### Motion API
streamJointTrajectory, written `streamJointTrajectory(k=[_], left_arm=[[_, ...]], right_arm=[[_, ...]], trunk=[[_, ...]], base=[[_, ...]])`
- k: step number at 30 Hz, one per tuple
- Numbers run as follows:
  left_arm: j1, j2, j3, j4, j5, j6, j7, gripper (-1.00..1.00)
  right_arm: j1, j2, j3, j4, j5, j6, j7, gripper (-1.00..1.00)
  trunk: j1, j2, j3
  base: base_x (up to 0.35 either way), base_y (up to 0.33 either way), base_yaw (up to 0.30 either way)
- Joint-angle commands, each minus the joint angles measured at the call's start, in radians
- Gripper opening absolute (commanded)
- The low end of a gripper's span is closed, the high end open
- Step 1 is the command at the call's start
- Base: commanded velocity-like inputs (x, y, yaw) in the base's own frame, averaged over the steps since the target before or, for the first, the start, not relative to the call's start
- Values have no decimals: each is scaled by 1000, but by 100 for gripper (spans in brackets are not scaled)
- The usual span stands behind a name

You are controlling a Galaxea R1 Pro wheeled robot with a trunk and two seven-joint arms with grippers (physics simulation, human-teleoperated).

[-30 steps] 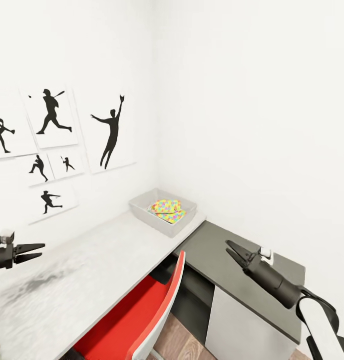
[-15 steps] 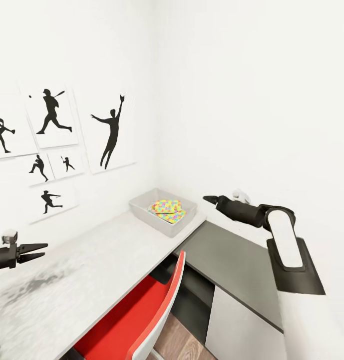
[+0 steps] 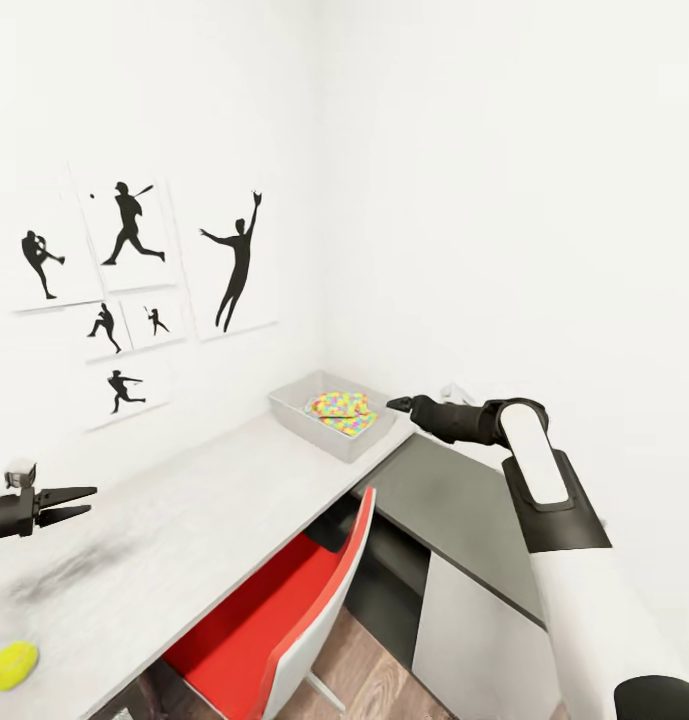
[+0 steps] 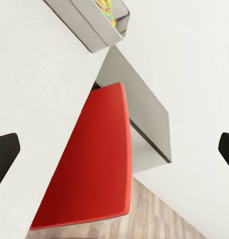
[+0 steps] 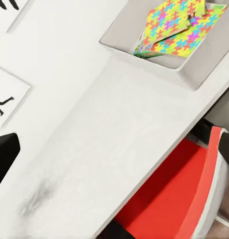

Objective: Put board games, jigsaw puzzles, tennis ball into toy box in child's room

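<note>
both grippers, ours, spread and empty: left [image 3: 79, 500] over the table [image 3: 214, 500], right [image 3: 392, 404] beside the toy box [image 3: 329, 440] holding jigsaw puzzles [image 3: 341, 410]; tennis ball [image 3: 10, 665] at table's near edge.

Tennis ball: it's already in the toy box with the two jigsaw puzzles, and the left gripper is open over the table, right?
Not quite. The tennis ball lies on the table, far from the toy box, as the head view shows. The jigsaw puzzles are in the box, and the left gripper is open over the table.
</note>
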Motion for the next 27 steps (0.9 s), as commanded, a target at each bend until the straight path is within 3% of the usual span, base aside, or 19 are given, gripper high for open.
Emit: streamJointTrajectory(k=[1, 7, 15, 27], left_arm=[[-1, 0, 7, 0, -11, 11, -6, 100], [-1, 0, 7, 0, -11, 11, -6, 100], [-1, 1, 8, 0, -11, 11, -6, 100], [-1, 1, 9, 0, -11, 11, -6, 100]], right_arm=[[-1, -1, 2, -5, -9, 1, -11, 100], [-1, 0, 10, -14, -8, 2, -14, 100], [-5, 1, 65, -15, -6, -1, -16, 100], [-9, 23, 74, -14, -4, 5, -16, 100]], trunk=[[0, -2, -2], [0, -2, -5], [0, -2, -9], [0, -2, -18]], base=[[-299, -45, 237], [-242, -64, 269], [-34, -11, 283], [-1, 50, 275]])
